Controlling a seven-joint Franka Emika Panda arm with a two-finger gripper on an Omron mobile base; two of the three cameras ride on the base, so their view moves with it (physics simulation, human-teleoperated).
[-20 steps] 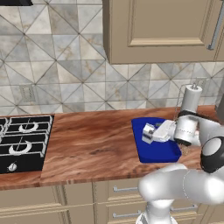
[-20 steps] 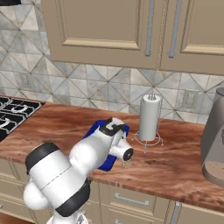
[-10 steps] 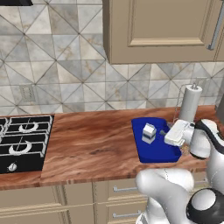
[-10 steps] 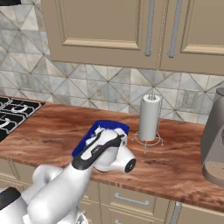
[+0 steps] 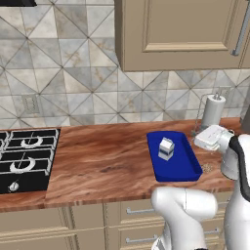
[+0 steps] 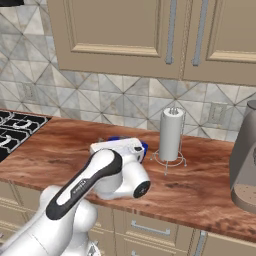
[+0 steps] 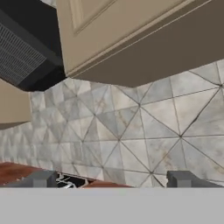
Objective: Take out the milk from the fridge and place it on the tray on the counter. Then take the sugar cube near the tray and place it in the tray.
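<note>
From the left base view, the small white gable-topped milk carton with its dark band (image 5: 166, 148) stands upright and alone inside the deep-blue rectangular tray (image 5: 179, 168) on the reddish-brown wood-grain surface (image 5: 102, 156). A second ago my hand was over that tray, right at the carton; now it has swung off to the right, clear of the tray's rim, near the tall white paper-towel roll (image 5: 213, 112). The tiny tan speckled sugar cube (image 5: 207, 168) lies on the wood just right of the tray, below my wrist.

From the right base view, my white arm crosses in front of the tray, leaving a sliver of blue (image 6: 144, 146) beside the roll on its wire stand (image 6: 171, 133).

From the hand view, my tool (image 7: 112, 179) points up and away at the pale triangular-tiled wall (image 7: 144, 131), its tips spread wide with nothing between them.

By my reading, the milk is delivered and let go; the cube is the remaining job, and I must tip the hand back down to find it.
</note>
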